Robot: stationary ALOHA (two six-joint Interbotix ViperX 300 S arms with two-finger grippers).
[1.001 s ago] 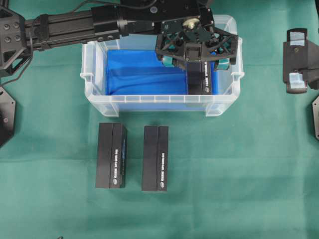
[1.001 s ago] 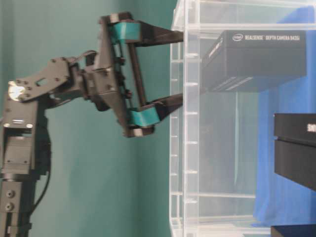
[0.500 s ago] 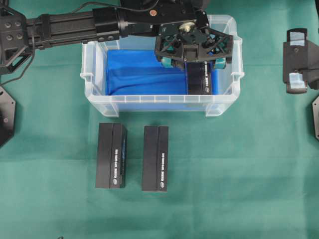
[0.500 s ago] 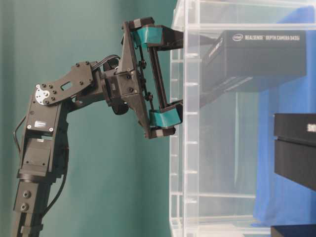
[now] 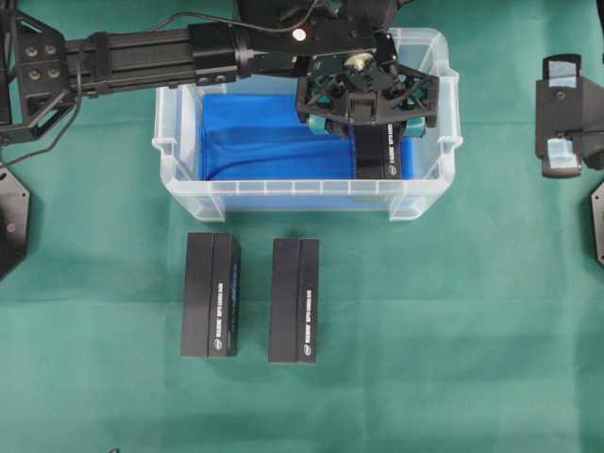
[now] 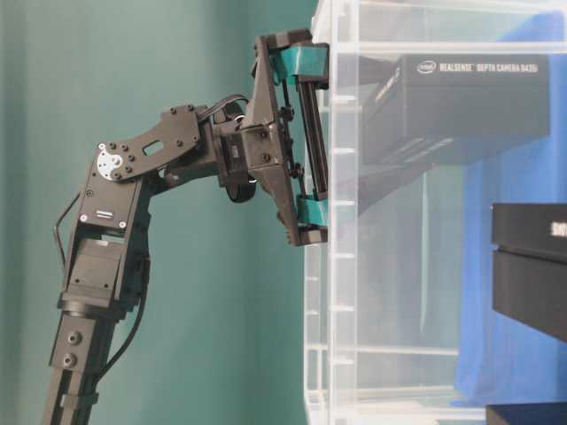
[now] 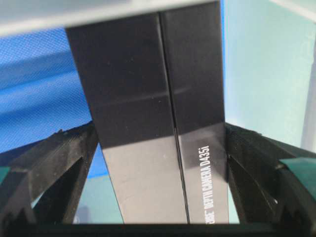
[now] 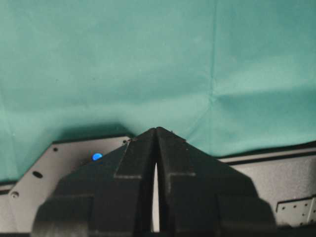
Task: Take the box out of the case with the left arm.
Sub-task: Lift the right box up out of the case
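- we see the left pincer [image 5: 366,121] spread wide inside the case [image 5: 179,160], its fingers [image 7: 54,163] flanking the box [image 5: 377,151] without squeezing it.
- the box lies at the case's right end on the blue lining.
- the right pincer [image 8: 156,136] is pressed together, parked apart.
- two more black boxes [image 5: 210,294] lie on the green surface [image 5: 453,330].
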